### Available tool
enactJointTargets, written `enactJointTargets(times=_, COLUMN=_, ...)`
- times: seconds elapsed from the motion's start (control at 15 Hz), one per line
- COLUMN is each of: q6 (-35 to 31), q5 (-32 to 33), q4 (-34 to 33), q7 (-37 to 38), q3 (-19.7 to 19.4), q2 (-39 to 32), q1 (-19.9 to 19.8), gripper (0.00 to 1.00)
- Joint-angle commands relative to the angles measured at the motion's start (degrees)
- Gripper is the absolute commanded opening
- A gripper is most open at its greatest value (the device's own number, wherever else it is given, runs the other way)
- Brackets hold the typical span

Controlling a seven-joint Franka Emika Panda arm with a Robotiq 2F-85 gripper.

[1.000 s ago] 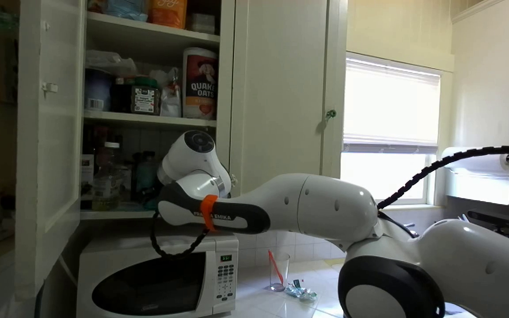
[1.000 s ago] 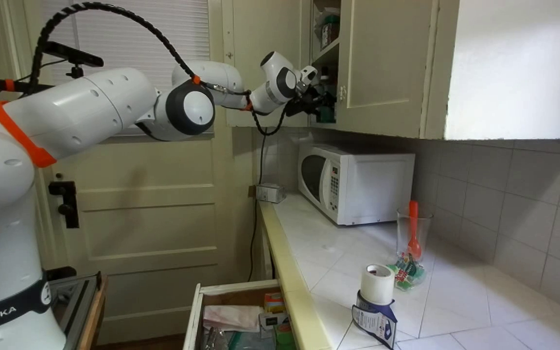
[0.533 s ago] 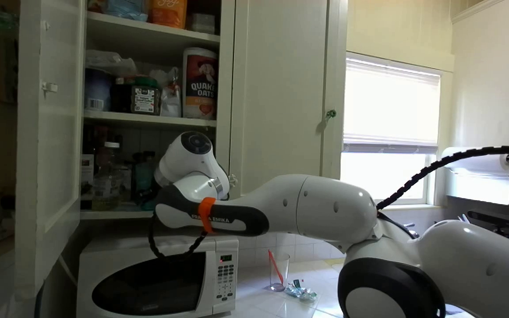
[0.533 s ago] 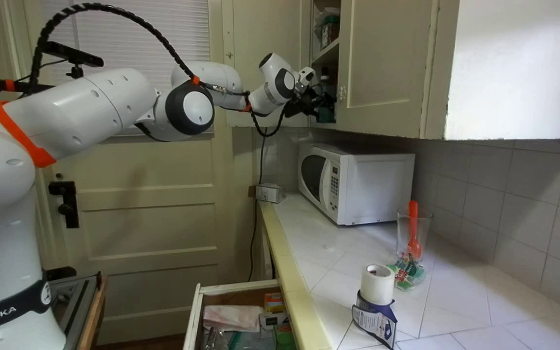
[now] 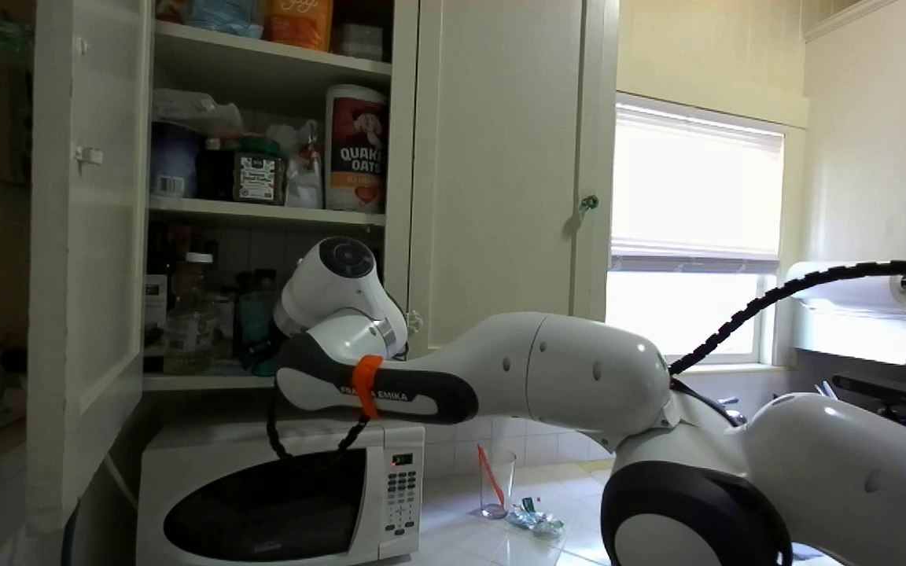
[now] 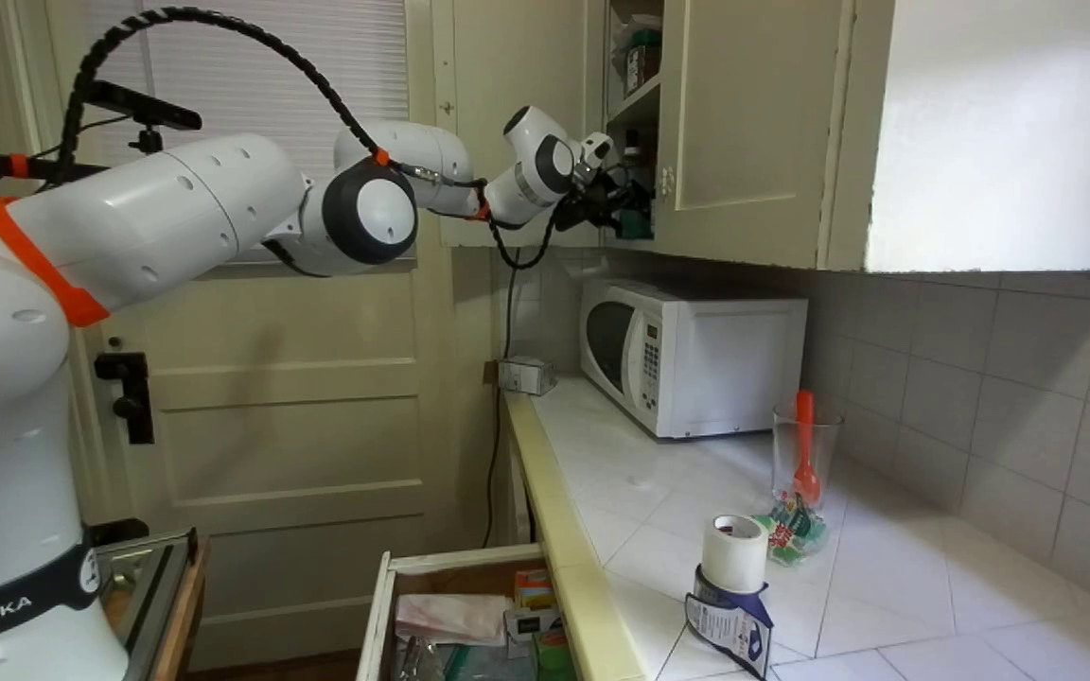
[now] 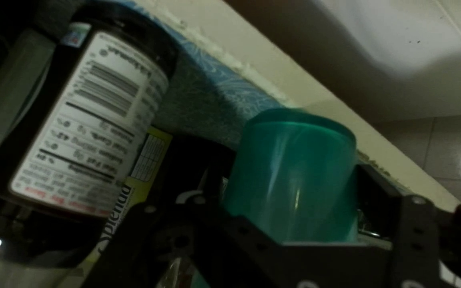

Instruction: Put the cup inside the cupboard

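Observation:
The teal cup (image 7: 294, 172) fills the middle of the wrist view, between the two black fingers of my gripper (image 7: 292, 174). The fingers are open around its sides. Its far end lies over the blue shelf liner at the shelf's front edge; I cannot tell whether it touches the shelf. In an exterior view a teal shape (image 5: 255, 316) beside the wrist looks like the cup, partly covered. The white cupboard (image 5: 399, 118) has its left door open. My gripper (image 6: 613, 199) reaches into its lowest shelf. The arm hides much of that shelf.
A dark labelled jar (image 7: 90, 120) and a yellow Splenda box (image 7: 150, 168) stand close beside the cup. Bottles (image 5: 192, 314) crowd the lowest shelf. The open door (image 5: 103, 236) borders the left. A microwave (image 5: 280, 487) is below. A glass with a red spoon (image 6: 777, 445) stands on the counter.
The wrist and forearm have sunk slightly, and the wrist has shifted a little to the left in an exterior view. The cupboard door and counter things have not moved.

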State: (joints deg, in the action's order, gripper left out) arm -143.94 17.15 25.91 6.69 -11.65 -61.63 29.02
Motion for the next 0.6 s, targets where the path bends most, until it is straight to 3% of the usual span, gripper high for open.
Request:
enactJointTargets(times=0.0, q6=0.8, q5=1.2, q4=-0.4, q7=-0.6, q3=-0.1, q2=-0.4, q1=0.1, gripper=1.0)
enactJointTargets(times=0.27, q6=1.3, q5=1.2, q4=-0.4, q7=-0.6, q3=-0.2, q2=-0.3, q1=0.3, gripper=1.0)
enactJointTargets(times=0.33, q6=1.4, q5=1.3, q4=-0.4, q7=-0.5, q3=-0.3, q2=-0.4, q1=0.4, gripper=0.75)
enactJointTargets(times=0.4, q6=1.5, q5=1.4, q4=-0.4, q7=-0.5, q3=-0.4, q2=-0.3, q1=0.5, gripper=0.75)
enactJointTargets(times=0.53, q6=1.0, q5=2.1, q4=0.0, q7=-0.1, q3=-1.1, q2=0.0, q1=0.9, gripper=0.6)
